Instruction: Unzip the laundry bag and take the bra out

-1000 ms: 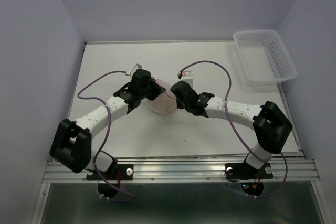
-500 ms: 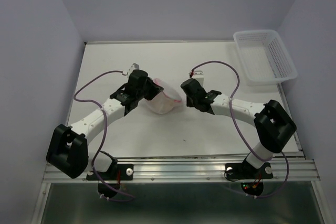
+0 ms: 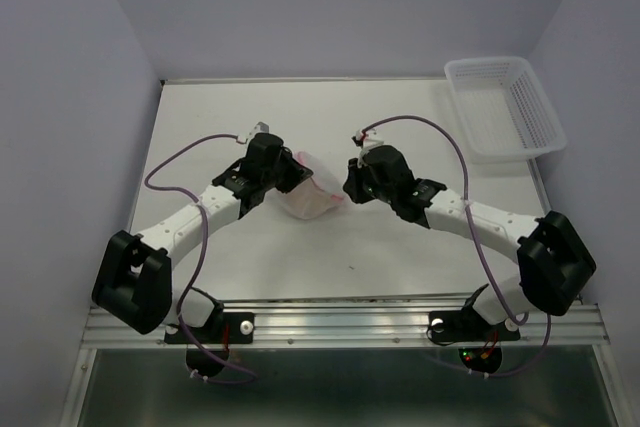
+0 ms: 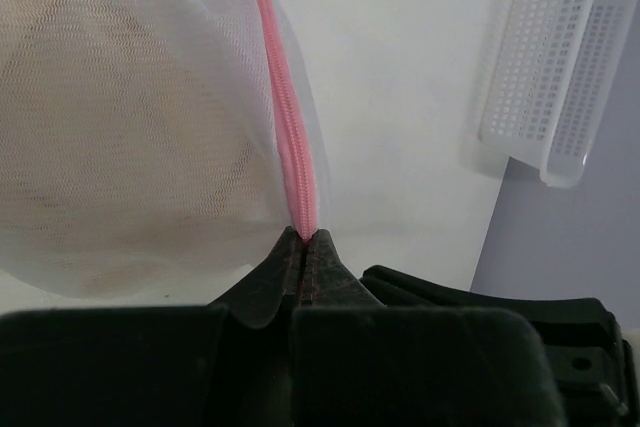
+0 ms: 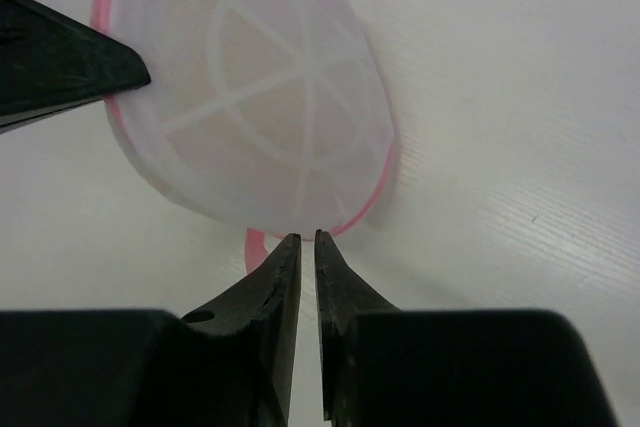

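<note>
The laundry bag (image 3: pixel 312 196) is a white mesh dome with pink trim, held tilted at the table's middle. My left gripper (image 3: pixel 289 173) is shut on its pink zipper (image 4: pixel 291 137) at the bag's left edge. In the left wrist view the pale beige bra (image 4: pixel 110 157) shows through the mesh (image 4: pixel 215 67). My right gripper (image 3: pixel 351 187) is just right of the bag. In the right wrist view its tips (image 5: pixel 307 237) sit at the bag's pink rim (image 5: pixel 372 197), closed to a thin slit with nothing between them. A pink loop (image 5: pixel 252 247) hangs beside them.
A white plastic lattice basket (image 3: pixel 503 107) stands at the back right corner and also shows in the left wrist view (image 4: pixel 555 57). Purple cables loop over both arms. Pale walls close in the table on the left, back and right.
My right gripper left the bag, drew back to the right, then came back to its right edge. The bag tilted and shifted slightly. My left gripper kept its hold.
</note>
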Motion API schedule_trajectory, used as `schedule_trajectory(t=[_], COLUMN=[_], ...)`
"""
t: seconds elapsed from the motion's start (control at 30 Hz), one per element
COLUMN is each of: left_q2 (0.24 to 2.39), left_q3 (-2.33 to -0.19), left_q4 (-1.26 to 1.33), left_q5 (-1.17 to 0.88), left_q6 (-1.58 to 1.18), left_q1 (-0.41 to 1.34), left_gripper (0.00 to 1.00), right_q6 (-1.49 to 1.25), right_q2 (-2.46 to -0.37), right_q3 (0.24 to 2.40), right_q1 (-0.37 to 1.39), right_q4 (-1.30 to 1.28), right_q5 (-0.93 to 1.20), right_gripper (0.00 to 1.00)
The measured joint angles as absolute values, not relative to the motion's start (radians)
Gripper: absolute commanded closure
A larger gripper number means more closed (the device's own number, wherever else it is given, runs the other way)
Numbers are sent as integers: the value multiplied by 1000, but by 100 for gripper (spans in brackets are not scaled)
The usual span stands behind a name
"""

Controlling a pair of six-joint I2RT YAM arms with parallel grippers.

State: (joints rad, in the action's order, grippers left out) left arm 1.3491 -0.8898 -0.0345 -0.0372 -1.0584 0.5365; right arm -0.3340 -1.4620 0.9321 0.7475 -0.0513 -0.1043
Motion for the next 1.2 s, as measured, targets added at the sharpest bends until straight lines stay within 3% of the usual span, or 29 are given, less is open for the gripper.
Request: schedule_trajectory(t=[0.17,0.43,0.67,0.93,1.07,1.2], left_q2=[1360,1360,1360,1360,1360,1360], left_q3=[-890,-890,-890,-890,-890,-890], left_q4=[-35,-34,-34,-34,-34,-31], left_q5=[-45,-48,-48,-48,-47,-43], left_q6=[-1059,-1060,-1060,-1060,-1060,-1060], left_q1=[537,537,537,536,536,535], left_gripper=[100,100,100,100,100,100], right_q6=[-296,-265,-255,-256,-281,-309], right_q2=[-1468,-1542,-1551,-1590,-1623,-1641], right_q3=[935,952,962,1002,1028,1048], right_q1=[748,784,814,847,847,849], right_q4=[-14,-31,-58,-77,-81,-85], right_q5=[-51,-54,-101,-162,-233,-300], right_gripper=[74,70,60,60,70,71])
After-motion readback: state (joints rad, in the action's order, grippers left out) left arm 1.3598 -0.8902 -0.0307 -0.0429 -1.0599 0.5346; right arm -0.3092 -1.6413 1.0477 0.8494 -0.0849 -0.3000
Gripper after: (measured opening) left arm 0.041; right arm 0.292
